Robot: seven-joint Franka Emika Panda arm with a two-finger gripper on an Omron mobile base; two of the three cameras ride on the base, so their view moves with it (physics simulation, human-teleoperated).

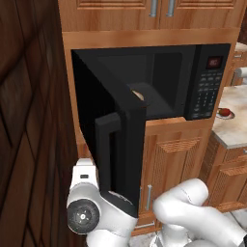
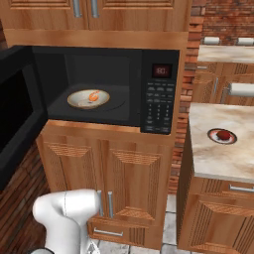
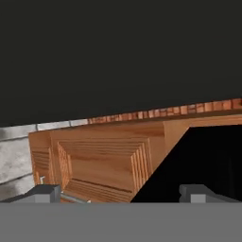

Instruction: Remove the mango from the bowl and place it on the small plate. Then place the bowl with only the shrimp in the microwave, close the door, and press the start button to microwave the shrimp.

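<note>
The microwave (image 2: 99, 84) stands open, keypad panel (image 2: 159, 101) on its right. Inside the cavity sits the bowl (image 2: 79, 101) holding the orange shrimp (image 2: 93, 97); in the left base view only a sliver of the bowl (image 1: 139, 94) peeks past the door. The door (image 1: 120, 140) swings out toward me, its bar handle (image 1: 102, 149) facing left. The mango (image 2: 223, 134) rests on the small plate (image 2: 214, 135) on the right counter. In the hand view my gripper (image 3: 120, 194) is open and empty, low by the door's dark face (image 3: 118, 56), fingertips (image 3: 45, 193) spread wide.
Wooden cabinet doors (image 2: 104, 173) lie below the microwave, and more cabinets (image 1: 159, 9) above it. A dark wood wall (image 1: 29, 120) closes the left side. The marble counter (image 2: 218, 158) juts out at right. My white arm (image 1: 193, 207) bends low before the cabinets.
</note>
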